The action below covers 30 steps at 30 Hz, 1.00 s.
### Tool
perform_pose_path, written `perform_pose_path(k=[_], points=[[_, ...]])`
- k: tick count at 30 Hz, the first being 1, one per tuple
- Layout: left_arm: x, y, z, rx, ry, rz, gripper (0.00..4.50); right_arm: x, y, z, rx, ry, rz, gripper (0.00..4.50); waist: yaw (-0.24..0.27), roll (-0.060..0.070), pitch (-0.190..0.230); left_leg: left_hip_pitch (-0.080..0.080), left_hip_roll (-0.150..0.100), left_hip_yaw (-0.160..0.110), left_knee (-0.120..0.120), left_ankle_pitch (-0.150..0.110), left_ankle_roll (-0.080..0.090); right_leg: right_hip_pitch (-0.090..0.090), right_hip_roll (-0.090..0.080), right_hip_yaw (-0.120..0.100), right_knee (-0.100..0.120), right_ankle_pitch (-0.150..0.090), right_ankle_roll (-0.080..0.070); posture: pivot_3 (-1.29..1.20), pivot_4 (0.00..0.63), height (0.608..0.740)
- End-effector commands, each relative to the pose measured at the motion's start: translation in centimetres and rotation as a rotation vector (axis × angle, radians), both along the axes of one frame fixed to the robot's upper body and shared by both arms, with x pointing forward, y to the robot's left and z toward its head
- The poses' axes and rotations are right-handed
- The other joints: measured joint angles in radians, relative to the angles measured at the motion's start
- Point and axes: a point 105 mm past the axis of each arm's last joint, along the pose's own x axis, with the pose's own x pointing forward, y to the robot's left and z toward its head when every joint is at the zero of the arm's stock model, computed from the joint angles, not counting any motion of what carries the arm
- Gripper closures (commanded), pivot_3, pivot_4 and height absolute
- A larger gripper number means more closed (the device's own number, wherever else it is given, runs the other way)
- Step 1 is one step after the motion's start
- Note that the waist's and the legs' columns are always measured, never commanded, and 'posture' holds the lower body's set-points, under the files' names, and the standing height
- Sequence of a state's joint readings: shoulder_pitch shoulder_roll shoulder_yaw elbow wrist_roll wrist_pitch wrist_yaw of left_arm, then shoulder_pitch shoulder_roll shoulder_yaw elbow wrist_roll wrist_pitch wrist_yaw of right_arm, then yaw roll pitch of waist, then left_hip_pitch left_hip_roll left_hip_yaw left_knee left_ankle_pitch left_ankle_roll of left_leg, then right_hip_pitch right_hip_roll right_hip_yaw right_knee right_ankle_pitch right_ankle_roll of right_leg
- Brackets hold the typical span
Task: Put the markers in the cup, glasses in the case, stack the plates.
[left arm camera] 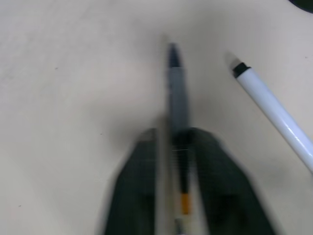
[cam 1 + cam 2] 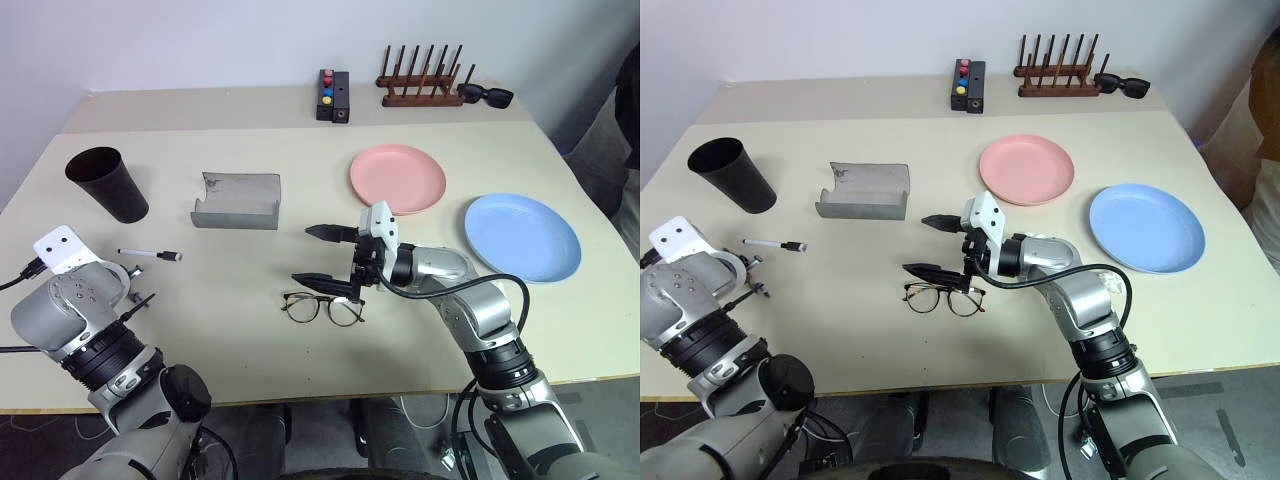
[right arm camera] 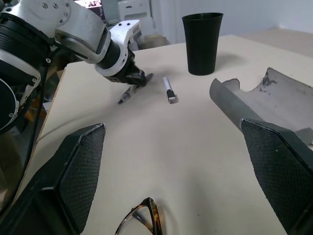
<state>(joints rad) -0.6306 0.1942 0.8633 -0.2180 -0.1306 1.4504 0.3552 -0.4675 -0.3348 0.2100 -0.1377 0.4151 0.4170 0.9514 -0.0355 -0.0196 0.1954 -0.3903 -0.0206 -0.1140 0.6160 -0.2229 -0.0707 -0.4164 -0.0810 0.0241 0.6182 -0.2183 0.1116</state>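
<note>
- The marker I am after lies between the two fingers of my left gripper, which is closing but not yet clenched on it near the table's left front edge; its dark tip pokes out past my fingertips, pointing along the table.
- The wrist view is smeared, so I judge rather than see that the barrel is centred between the fingers; if it sits off to one side, it may swivel or slide out as I lift.
- A second marker lies flat just beside the first one, apart from my fingers. A careless sweep toward the cup could knock it and send it rolling toward the edge.
- The cup stands upright, behind that loose marker. It is tall and narrow at the base, so a bump on the rim from my wrist, or a marker dropped in at a slant, could tip it over.
- My right gripper hangs with its fingers spread wide, grasping nothing, right above the glasses, which lie on the table in front of the open case. Coming down crooked could press on a lens or shove the thin frame away.
- The pink plate and blue plate lie apart to the right, unstacked, and my right elbow passes near the blue one.
</note>
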Motion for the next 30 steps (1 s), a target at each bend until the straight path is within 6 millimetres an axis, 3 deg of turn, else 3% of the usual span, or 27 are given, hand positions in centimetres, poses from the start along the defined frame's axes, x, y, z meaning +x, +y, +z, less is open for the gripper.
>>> perform_pose_path(k=[1, 6, 11, 13, 17, 22, 30], points=[[0.2, -0.1, 0.2, 0.018, -0.004, -0.007, 4.45, -0.6, 0.2, 1.1, 0.022, -0.037, 0.025, 0.00, 0.000, 0.000, 0.000, 0.000, 0.000, 0.000, 0.000, 0.000, 0.000, 0.000, 0.000, 0.000, 0.000, 0.000, 0.000, 0.00, 0.150, 0.740], [0.9, 1.7, 3.8, 0.191, -0.219, 0.031, 4.45, -0.3, 0.8, 1.6, 0.037, -0.063, 0.023, 0.00, -0.003, 0.000, 0.000, 0.000, 0.000, 0.000, 0.000, 0.000, 0.000, 0.000, 0.000, 0.000, 0.000, 0.000, 0.000, 0.00, 0.150, 0.740], [-0.1, 3.5, 9.8, 0.453, -0.527, 0.082, 4.45, 0.3, 2.1, 2.5, 0.080, -0.101, 0.010, 0.00, -0.009, -0.001, 0.000, -0.001, 0.001, 0.000, -0.001, 0.001, -0.002, -0.003, 0.000, 0.000, 0.001, 0.000, 0.000, 0.00, 0.150, 0.740], [-0.2, 3.4, 12.0, 0.577, -0.601, 0.055, 4.45, 0.6, 2.9, 2.7, 0.098, -0.120, -0.007, 0.00, -0.007, -0.001, 0.000, -0.001, 0.001, 0.000, -0.002, 0.001, -0.002, -0.003, 0.000, 0.000, 0.001, 0.000, -0.001, 0.00, 0.150, 0.740], [1.1, 1.4, 15.9, 0.780, -0.750, -0.084, 4.45, 2.2, 4.2, 3.3, 0.161, -0.134, -0.091, 0.00, 0.002, -0.002, 0.000, -0.001, 0.000, 0.000, -0.001, 0.001, -0.002, -0.002, 0.000, 0.000, 0.000, 0.000, -0.001, 0.00, 0.150, 0.740], [3.2, 1.4, 17.4, 0.850, -0.805, -0.118, 4.45, 3.0, 5.2, 4.3, 0.250, -0.114, -0.143, 0.00, 0.015, -0.002, 0.000, -0.001, 0.000, 0.000, -0.001, 0.001, -0.002, -0.002, 0.000, 0.000, 0.000, 0.000, -0.001, 0.00, 0.150, 0.740], [7.0, 2.5, 18.6, 0.911, -0.858, -0.127, 4.45, 2.0, 6.9, 4.3, 0.290, -0.084, -0.101, 0.00, 0.014, -0.002, 0.000, -0.001, 0.000, 0.000, -0.002, 0.001, -0.002, -0.004, 0.001, 0.000, 0.001, 0.000, -0.001, 0.00, 0.150, 0.740]])
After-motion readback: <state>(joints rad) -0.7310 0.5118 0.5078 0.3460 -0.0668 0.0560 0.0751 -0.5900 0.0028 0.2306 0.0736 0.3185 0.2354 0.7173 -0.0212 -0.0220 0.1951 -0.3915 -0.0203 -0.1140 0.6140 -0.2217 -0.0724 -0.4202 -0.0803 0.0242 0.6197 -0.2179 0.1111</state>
